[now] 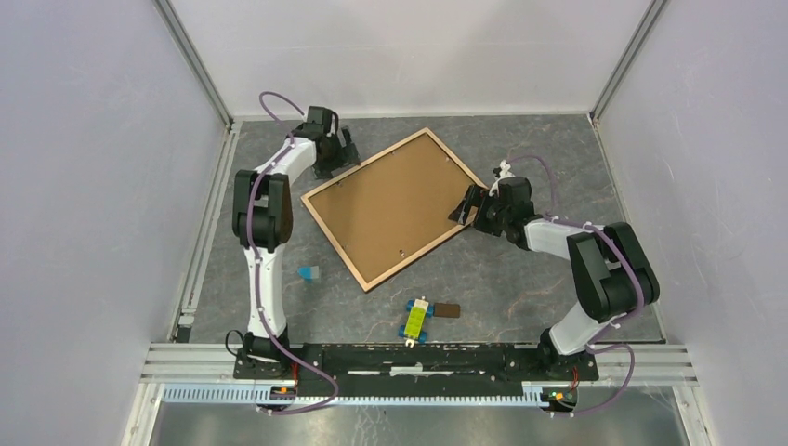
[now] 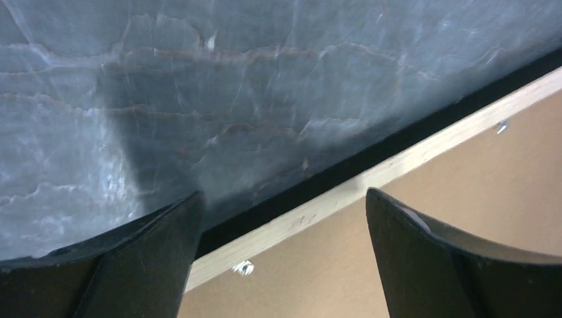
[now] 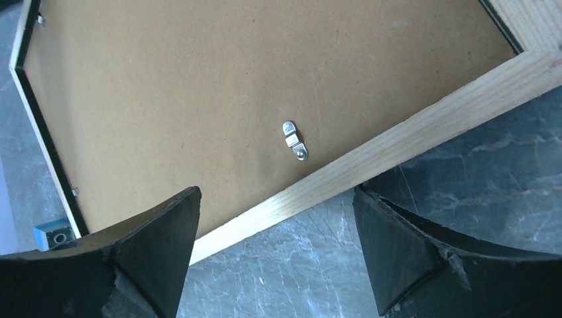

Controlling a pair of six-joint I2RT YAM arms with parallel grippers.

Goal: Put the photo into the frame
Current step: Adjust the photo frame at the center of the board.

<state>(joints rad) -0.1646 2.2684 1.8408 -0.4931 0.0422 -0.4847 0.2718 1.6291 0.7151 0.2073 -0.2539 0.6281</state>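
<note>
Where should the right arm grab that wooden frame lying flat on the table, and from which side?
Probably the thin tan rail of the frame nearest the right gripper, from above, open fingers straddling it: one outside, one over the backing board. It lies flat, so only the rail is narrow enough.

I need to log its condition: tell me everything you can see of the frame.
The frame is a large thin-railed rectangle of light bare-looking wood with black edging, lying flat, back up and skewed, on the grey table. A brown backing board with several small metal clips fills it. The open left gripper and open right gripper straddle opposite rails; contact is unclear.
</note>
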